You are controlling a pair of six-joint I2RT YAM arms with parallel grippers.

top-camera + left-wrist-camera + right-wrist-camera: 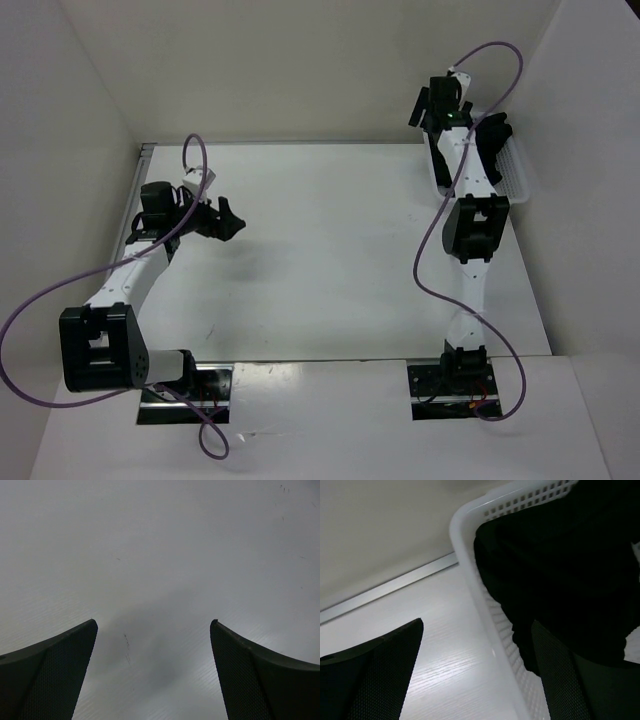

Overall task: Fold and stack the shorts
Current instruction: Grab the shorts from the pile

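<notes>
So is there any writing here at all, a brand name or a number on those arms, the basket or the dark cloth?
No text can be read in any view.
The shorts and the mesh basket are plain.
The left arm and right arm show no legible brand or number.
The table bears only faint scuffs, not writing.

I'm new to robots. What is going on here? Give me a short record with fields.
shorts: black cloth, bunched inside the basket, not yet folded
basket: white mesh plastic, at the far right of the table
right gripper: open, at the basket's edge, holding nothing
left gripper: open, above bare table on the left, holding nothing
</notes>
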